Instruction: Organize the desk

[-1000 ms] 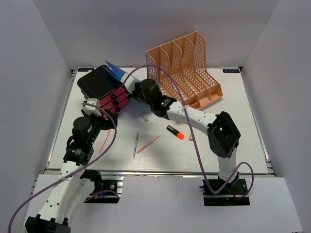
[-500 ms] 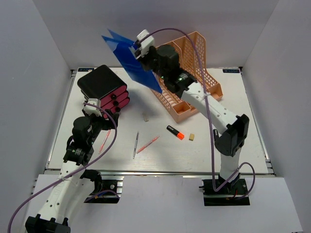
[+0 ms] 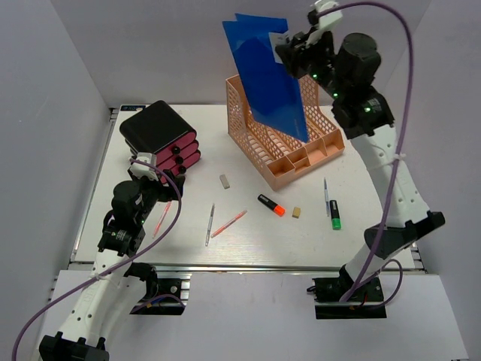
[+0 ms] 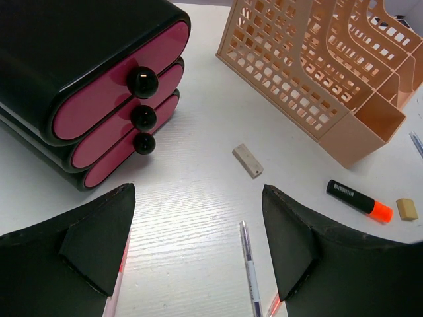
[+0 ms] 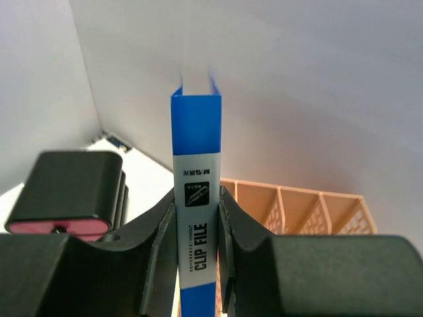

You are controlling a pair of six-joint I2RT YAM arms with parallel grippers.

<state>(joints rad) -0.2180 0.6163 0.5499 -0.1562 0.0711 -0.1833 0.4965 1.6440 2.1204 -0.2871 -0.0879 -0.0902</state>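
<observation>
The desk (image 3: 361, 241) is a white tabletop. High above its back, my right gripper (image 3: 289, 47) is shut on a blue clip file (image 3: 267, 79). The file hangs tilted over the peach mesh rack (image 3: 289, 154), and its lower corner overlaps the rack's slots. In the right wrist view my gripper (image 5: 197, 201) clamps the file's labelled spine (image 5: 196, 132) between both fingers. My left gripper (image 3: 167, 188) hovers low near the desk's left side, and in the left wrist view it (image 4: 198, 244) is open over bare desk with nothing between its fingers.
A black drawer unit with pink drawers (image 3: 158, 135) stands back left. Loose on the desk are two erasers (image 3: 225, 181) (image 3: 297, 213), an orange-tipped highlighter (image 3: 271, 204), pens (image 3: 210, 224) (image 3: 228, 223) (image 3: 162, 218), and a pen and green marker (image 3: 335, 214) at right.
My right arm swung the blue file up and rightward, from beside the drawer unit to high above the rack. A pen and green marker now show at right. The left arm stayed still.
</observation>
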